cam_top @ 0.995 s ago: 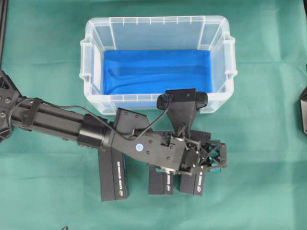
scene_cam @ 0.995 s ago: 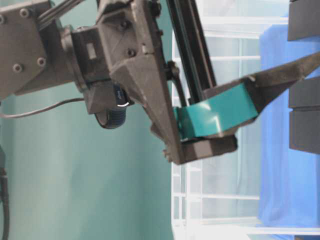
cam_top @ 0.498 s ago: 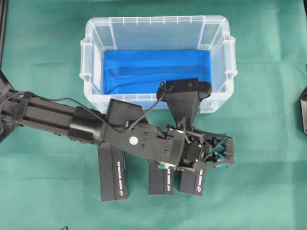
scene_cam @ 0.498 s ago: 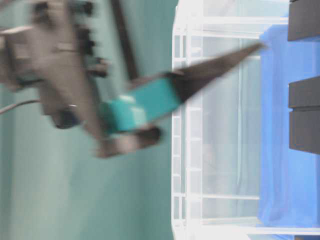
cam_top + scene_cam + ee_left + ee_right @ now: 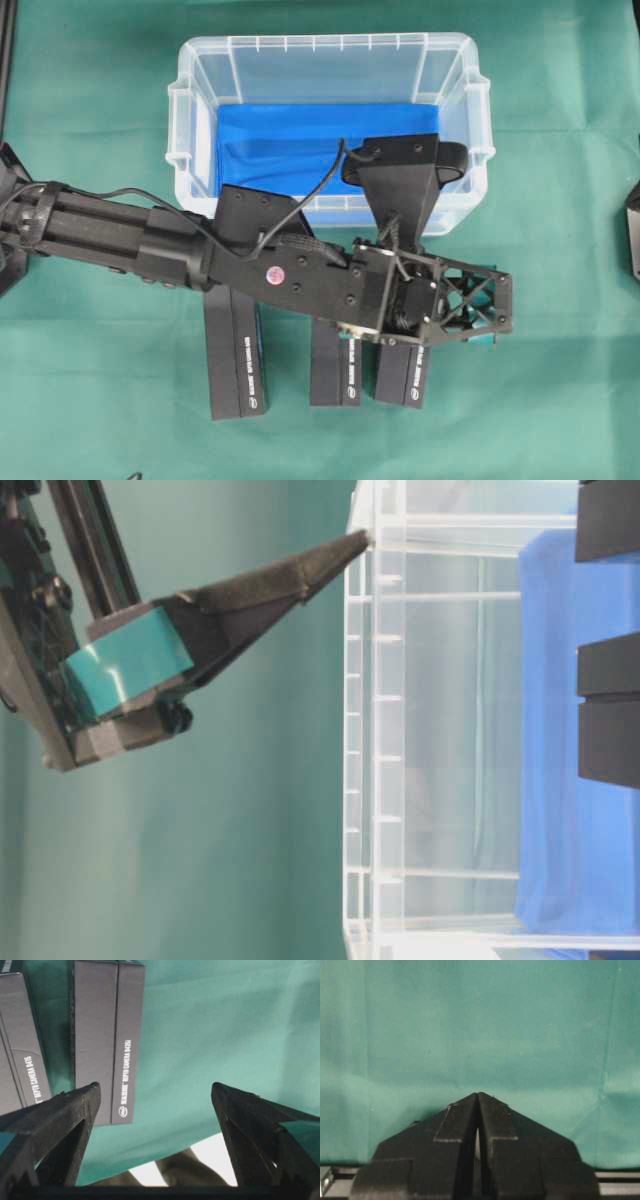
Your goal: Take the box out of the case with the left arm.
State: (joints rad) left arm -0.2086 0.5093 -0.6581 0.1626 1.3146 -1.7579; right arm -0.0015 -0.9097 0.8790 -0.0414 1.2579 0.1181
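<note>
Raised since the earlier frame, left pincer (image 5: 495,312) hovers above three boxes (image 5: 236,352).
Jaws wide apart, empty; case (image 5: 328,52) beside.

Green cloth (image 5: 560,400) covers the table surface. A black mount (image 5: 633,230) sits at the right edge of the overhead view, partly cut off. A pale patch (image 5: 215,1160) shows beneath the cloth's edge in the left wrist view
</note>
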